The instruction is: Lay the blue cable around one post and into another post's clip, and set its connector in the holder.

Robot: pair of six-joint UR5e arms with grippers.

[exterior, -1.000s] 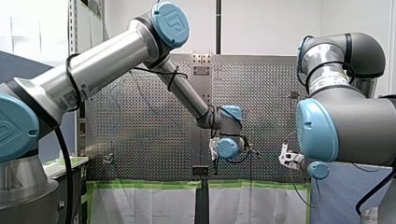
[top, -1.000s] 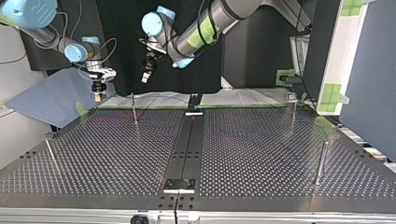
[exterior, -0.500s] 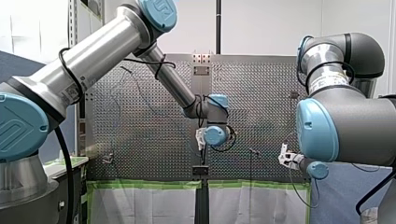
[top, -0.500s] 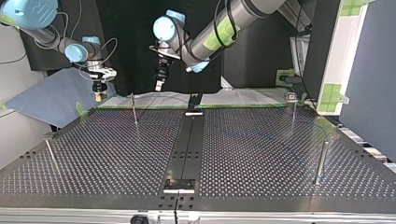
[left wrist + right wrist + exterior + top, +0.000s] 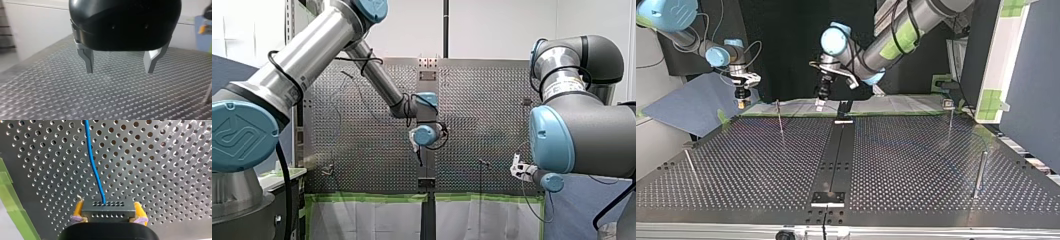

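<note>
The perforated steel bench (image 5: 916,165) carries thin upright metal posts (image 5: 980,172). Whether the cable rounds any of them is too faint to tell. My left arm's black claw (image 5: 120,71) hovers above the bench, its metal fingers spread and empty. My right arm's yellow-padded claw (image 5: 108,212) pinches the grey block connector (image 5: 107,208), and the thin blue cable (image 5: 93,167) runs ahead from it over the holes. Routing looks to be the step in hand. Next, the left claw probably needs to come down on the cable and grip it.

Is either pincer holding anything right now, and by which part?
My right pincer clamps the connector by its two ends; my left pincer is empty.
</note>
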